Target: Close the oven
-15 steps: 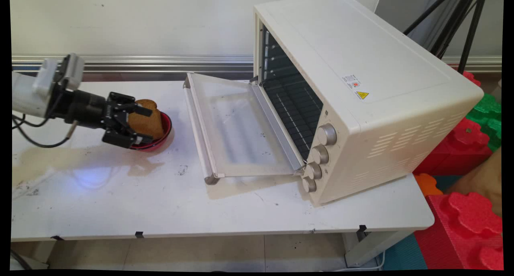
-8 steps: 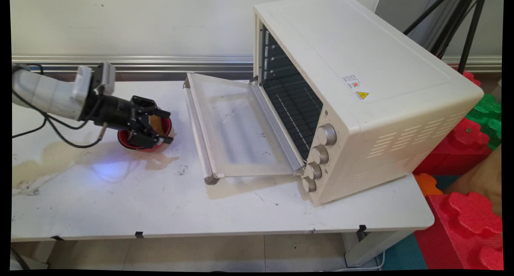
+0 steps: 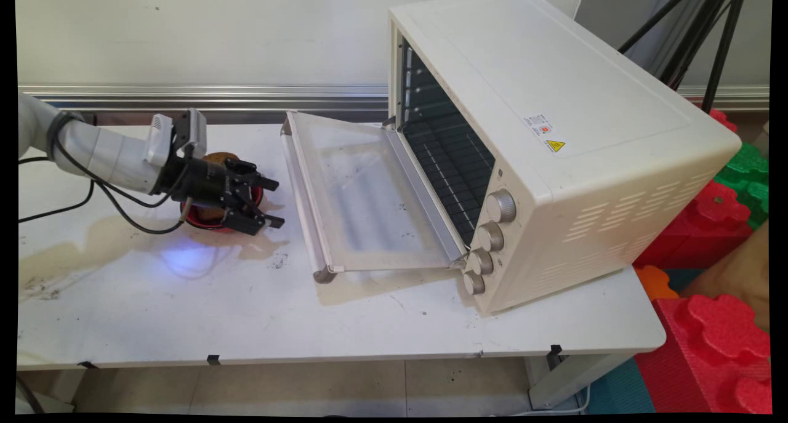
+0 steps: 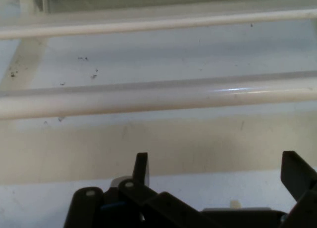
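My black gripper reaches in from the left, low over the white table, and is open with nothing between its fingers. Its wrist lies across a red bowl that holds a brown slice of bread, mostly hidden behind the hand. The fingertips point at the handle of the cream toaster oven's folded-down glass door, a short gap away. In the hand view the gripper is open in front of the pale handle bar, with the door glass beyond it.
The oven stands at an angle on the table's right half, its dark cavity open to the left. Red and green foam blocks lie beyond the right table edge. Black tripod legs stand at the back right. A brownish stain marks the table's left.
The arm has moved right, carrying the open gripper from around the bread in the bowl to just past the bowl, close to the oven door handle. Bowl and bread stayed put.
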